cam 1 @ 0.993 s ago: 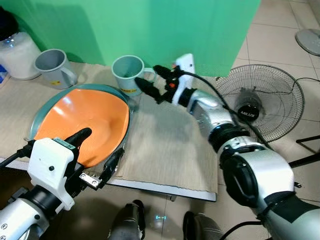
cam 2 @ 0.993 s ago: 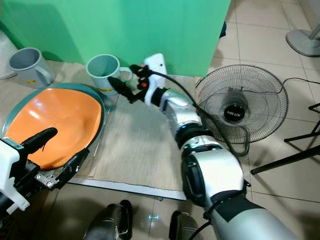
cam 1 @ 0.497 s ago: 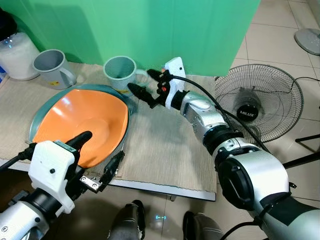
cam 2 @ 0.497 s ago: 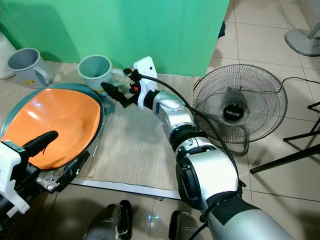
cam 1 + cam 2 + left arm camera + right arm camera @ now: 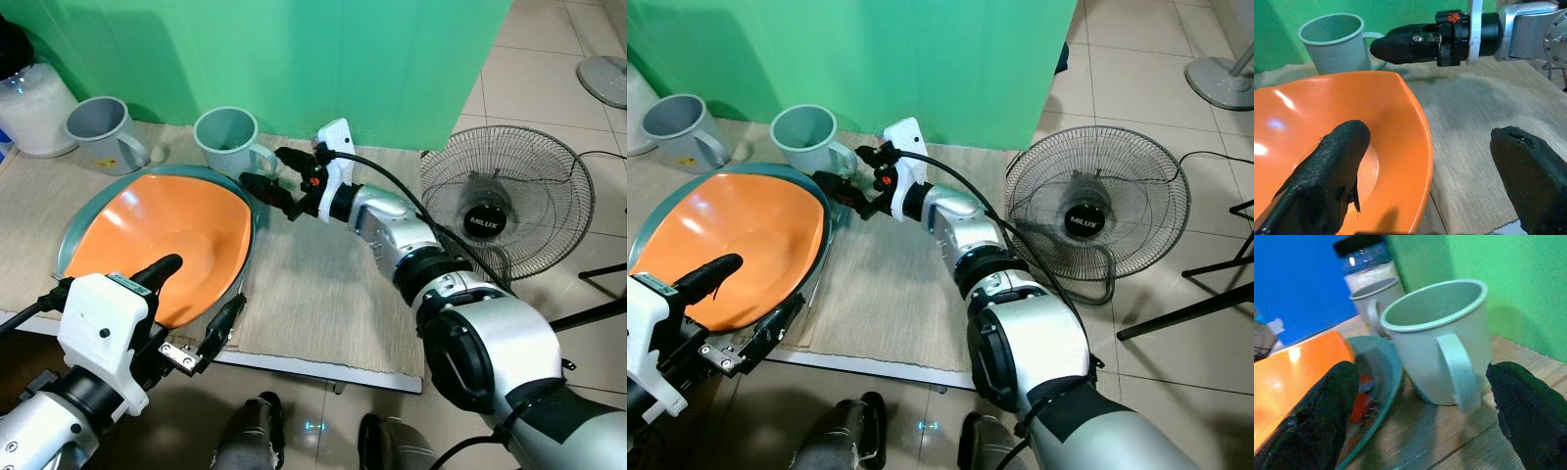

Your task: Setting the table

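Left eye view, upper middle: right claw (image 5: 266,170) reached across the table (image 5: 323,284), fingers spread, tips either side of the green mug's (image 5: 226,140) handle, not yet pinching it. Probably lined up that way to take the mug by its handle and carry it to its place setting. Right wrist view: mug centred between the two black fingers (image 5: 1317,416), handle facing the camera, mouth open upward.

Lower left: left claw (image 5: 191,304) also spread, upper finger over the orange bowl's (image 5: 162,240) inside, lower finger beneath its near rim, straddling the edge. Cannot tell whether actually touching. Looked poised to steady or lift the bowl.

Bowl glossy, smooth plastic, shallow with softly squared rim, nested on a teal plate (image 5: 240,186) showing as a crescent behind it. Mug matte pale green, cylindrical, thick loop handle, standing just beside the plate's far edge. Grey mug (image 5: 103,132) of the same shape at upper left, beside a lidded jar (image 5: 34,103) of white grains. Table covered by woven beige matting, coarse and ribbed. Wire-caged fan (image 5: 505,201) on the tiled floor at right.
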Available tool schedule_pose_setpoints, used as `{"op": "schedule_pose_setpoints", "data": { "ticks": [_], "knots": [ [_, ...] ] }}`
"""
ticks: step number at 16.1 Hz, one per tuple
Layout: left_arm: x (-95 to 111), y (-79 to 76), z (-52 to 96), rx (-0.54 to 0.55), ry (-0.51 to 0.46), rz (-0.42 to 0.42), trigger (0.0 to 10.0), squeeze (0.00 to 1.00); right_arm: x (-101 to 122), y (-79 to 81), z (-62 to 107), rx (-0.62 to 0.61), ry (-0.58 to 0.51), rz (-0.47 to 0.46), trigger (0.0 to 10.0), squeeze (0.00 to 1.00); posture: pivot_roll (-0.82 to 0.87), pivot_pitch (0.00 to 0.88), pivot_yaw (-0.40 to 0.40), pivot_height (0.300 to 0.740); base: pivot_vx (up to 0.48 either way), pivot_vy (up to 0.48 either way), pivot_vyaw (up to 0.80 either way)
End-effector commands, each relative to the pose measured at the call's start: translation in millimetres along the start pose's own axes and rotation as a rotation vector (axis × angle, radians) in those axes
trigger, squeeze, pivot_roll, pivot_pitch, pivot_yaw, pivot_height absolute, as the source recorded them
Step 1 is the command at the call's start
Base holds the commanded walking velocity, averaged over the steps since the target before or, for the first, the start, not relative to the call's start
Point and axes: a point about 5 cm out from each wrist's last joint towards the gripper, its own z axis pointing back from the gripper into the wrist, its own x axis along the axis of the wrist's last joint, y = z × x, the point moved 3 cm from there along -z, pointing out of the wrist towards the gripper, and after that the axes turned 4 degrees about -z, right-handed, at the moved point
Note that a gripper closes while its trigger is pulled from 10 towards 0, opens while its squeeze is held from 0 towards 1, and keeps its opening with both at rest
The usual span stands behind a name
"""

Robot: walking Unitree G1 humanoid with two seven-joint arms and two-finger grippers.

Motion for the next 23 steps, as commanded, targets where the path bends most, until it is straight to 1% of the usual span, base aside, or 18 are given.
{"op": "schedule_pose_setpoints", "data": {
  "ticks": [1, 4, 6, 9, 10, 12, 16, 23],
  "knots": [
    [2, -4.7, 1.4, -0.015, -0.004, -0.005, 10.0, 0.0, -11, 1.2, -0.3, -0.024, 0.029, -0.023, 10.0, 0.0, 0.16, 0.238, 0.038, 0.74, 0.0, 0.0, 0.0],
    [2, -5.2, 1.5, -0.013, -0.004, -0.002, 10.0, 0.0, -15, 4.0, -5.6, -0.076, 0.022, -0.061, 10.0, 0.0, 0.16, 0.236, 0.033, 0.74, 0.0, 0.0, 0.0],
    [1, -5.2, 2.1, -0.011, -0.002, -0.001, 10.0, 0.0, -15, 10.0, -9.7, -0.061, -0.008, -0.101, 10.0, 0.0, 0.16, 0.234, 0.031, 0.74, 0.0, 0.0, 0.0],
    [-2, -7.0, 3.7, -0.01, 0.01, 0.01, 10.0, 0.0, -17, 16.2, -13.2, -0.05, -0.015, -0.098, 10.0, 0.0, 0.16, 0.23, 0.028, 0.74, 0.0, 0.0, 0.0],
    [-3, -7.7, 4.4, -0.009, 0.016, 0.014, 10.0, 0.0, -18, 17.3, -13.8, -0.051, -0.013, -0.095, 5.0, 0.0, 0.16, 0.228, 0.028, 0.74, 0.0, 0.0, 0.0],
    [-7, -9.5, 6.3, -0.006, 0.031, 0.023, 10.0, 0.0, -21, 22.1, -16.6, -0.049, -0.013, -0.094, 0.0, 0.0, 0.16, 0.227, 0.025, 0.74, 0.0, 0.0, 0.0],
    [-7, -9.3, 6.6, 0.0, 0.032, 0.023, 10.0, 0.0, -22, 27.1, -19.6, -0.039, -0.018, -0.091, 0.0, 0.0, 0.16, 0.23, 0.023, 0.74, 0.0, 0.0, 0.0],
    [-7, -8.3, 5.7, 0.006, 0.033, 0.017, 10.0, 0.0, -22, 28.1, -19.9, -0.03, -0.018, -0.095, 0.0, 0.0, 0.16, 0.23, 0.022, 0.74, 0.0, 0.0, 0.0]
  ]
}}
